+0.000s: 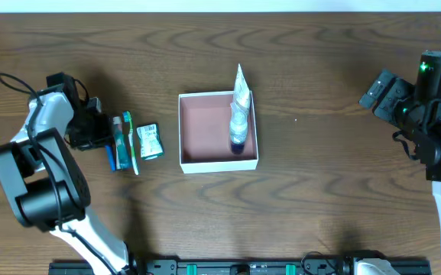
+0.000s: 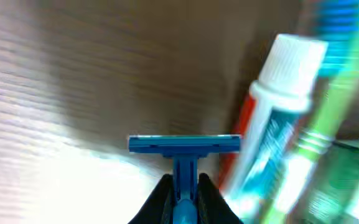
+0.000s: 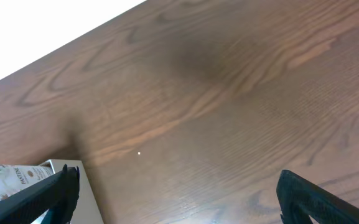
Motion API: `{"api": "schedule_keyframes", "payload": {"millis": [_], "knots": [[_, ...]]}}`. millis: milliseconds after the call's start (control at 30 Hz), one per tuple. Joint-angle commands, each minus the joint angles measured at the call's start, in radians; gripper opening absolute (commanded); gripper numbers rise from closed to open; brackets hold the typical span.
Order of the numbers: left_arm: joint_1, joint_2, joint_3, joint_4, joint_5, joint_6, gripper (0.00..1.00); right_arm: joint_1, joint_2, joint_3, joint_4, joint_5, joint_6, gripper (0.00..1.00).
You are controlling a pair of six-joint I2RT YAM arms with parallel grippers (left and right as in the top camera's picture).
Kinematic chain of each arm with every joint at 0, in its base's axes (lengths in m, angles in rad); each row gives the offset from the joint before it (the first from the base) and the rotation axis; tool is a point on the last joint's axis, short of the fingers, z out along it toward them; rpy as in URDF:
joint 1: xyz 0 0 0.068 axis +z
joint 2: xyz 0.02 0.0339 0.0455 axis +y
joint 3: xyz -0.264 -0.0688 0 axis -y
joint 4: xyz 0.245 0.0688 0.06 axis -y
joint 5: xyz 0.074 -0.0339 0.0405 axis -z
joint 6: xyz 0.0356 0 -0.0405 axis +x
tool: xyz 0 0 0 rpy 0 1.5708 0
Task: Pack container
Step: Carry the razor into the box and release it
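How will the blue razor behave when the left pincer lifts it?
Probably stiff and light: the blue razor looks like thin moulded plastic. The left pincer grips only its narrow handle, so the wide head may swivel or slip in the grasp. The toothpaste tube lies close alongside and might get nudged.

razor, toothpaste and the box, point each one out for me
razor (image 2: 184, 144), left wrist view, middle of the blue blade head
toothpaste (image 2: 271, 134), left wrist view, upper tube body below the white cap
box (image 1: 205, 126), overhead view, bare pink floor
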Motion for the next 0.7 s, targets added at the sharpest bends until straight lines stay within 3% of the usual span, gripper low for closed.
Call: {"api": "schedule_keyframes", "payload": {"millis": [0, 200, 333, 500, 667], "knots": [[-0.04, -0.163, 0.005, -0.007, 0.087, -0.009, 0.13, -0.007, -0.001, 0.008, 0.0, 0.004, 0.011, 0.99], [-0.209, -0.436, 0.005, -0.003, 0.074, -0.014, 0.13, -0.007, -0.001, 0.008, 0.0, 0.004, 0.01, 0.99], [-0.373, -0.541, 0.005, 0.002, -0.016, -0.082, 0.13, -0.007, -0.001, 0.008, 0.0, 0.004, 0.011, 0.99], [-0.546, -0.535, -0.001, 0.011, -0.125, -0.277, 0.13, -0.007, -0.001, 0.008, -0.001, 0.004, 0.01, 0.99], [-0.645, -0.448, -0.038, 0.074, -0.132, -0.46, 0.13, -0.007, -0.001, 0.008, 0.0, 0.003, 0.01, 0.99]]}}
